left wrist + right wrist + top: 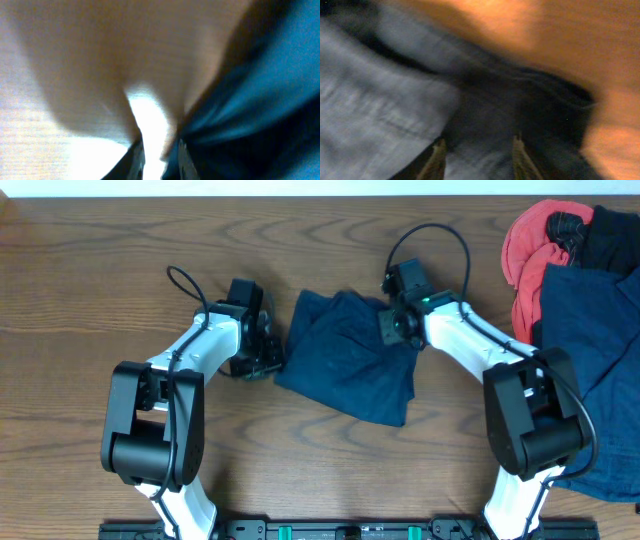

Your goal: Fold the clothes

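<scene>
Right fingers [438, 159] are standing apart above your navy shorts [345, 365]; left fingers [137, 159] are sitting nearly together, fabric alongside, grip untellable.

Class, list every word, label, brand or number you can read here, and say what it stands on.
None: no writing can be read on the shorts, the clothes pile or the table; both wrist views are blurred.

Both wrist views motion-blurred; left claw [159, 157], right claw [479, 150] grip unreadable. Clothes pile [590, 330] cropped at right edge.
</scene>
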Robot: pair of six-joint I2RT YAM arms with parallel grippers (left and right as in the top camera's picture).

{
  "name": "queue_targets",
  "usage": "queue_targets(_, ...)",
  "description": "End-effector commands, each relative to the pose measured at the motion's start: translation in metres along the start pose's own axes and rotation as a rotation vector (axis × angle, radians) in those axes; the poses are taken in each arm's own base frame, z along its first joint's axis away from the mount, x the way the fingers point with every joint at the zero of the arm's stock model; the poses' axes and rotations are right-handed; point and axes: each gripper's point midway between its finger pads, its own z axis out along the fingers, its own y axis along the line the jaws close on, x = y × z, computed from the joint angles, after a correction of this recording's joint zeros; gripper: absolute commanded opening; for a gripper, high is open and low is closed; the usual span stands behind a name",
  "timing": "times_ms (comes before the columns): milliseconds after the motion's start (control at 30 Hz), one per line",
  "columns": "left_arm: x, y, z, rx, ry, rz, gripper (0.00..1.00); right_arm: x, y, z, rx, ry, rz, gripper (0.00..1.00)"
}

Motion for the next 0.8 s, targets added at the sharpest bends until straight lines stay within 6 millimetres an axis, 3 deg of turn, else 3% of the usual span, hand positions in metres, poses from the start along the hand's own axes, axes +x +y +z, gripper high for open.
queue_targets(0, 0.022, 0.019, 0.009, -0.065, 0.078, -0.032, 0.29, -0.012, -0.02, -0.007, 0.059, -0.029, -0.057, 0.48)
queue_targets(67, 0.018, 0.015, -0.002, -0.054, 0.039, -0.01, 0.34, -0.021, -0.018, -0.017, 0.054, -0.046, -0.056, 0.54)
queue_targets(167, -0.005, -0.002, -0.03, 0.006, -0.113, 0.028, 0.41, -0.039, -0.016, -0.048, 0.048, -0.097, -0.053, 0.57)
queue_targets(200, -0.015, -0.008, -0.041, 0.031, -0.175, 0.044, 0.53, -0.045, -0.015, -0.061, 0.045, -0.121, -0.052, 0.58)
queue_targets(267, -0.038, -0.024, -0.064, 0.085, -0.312, 0.08, 0.86, -0.054, -0.014, -0.086, 0.039, -0.168, -0.049, 0.6)
queue_targets(300, -0.051, -0.033, -0.076, 0.116, -0.387, 0.1, 0.95, -0.059, -0.014, -0.1, 0.034, -0.198, -0.047, 0.61)
queue_targets(400, -0.077, -0.056, -0.098, 0.201, -0.528, 0.165, 0.98, -0.065, -0.013, -0.131, 0.026, -0.257, -0.044, 0.63)
queue_targets(533, -0.087, -0.08, -0.088, 0.317, -0.534, 0.259, 0.98, -0.059, -0.015, -0.15, 0.024, -0.259, -0.029, 0.64)
queue_targets(767, -0.076, -0.091, -0.028, 0.439, -0.354, 0.305, 0.98, -0.043, -0.017, -0.149, 0.031, -0.199, -0.017, 0.66)
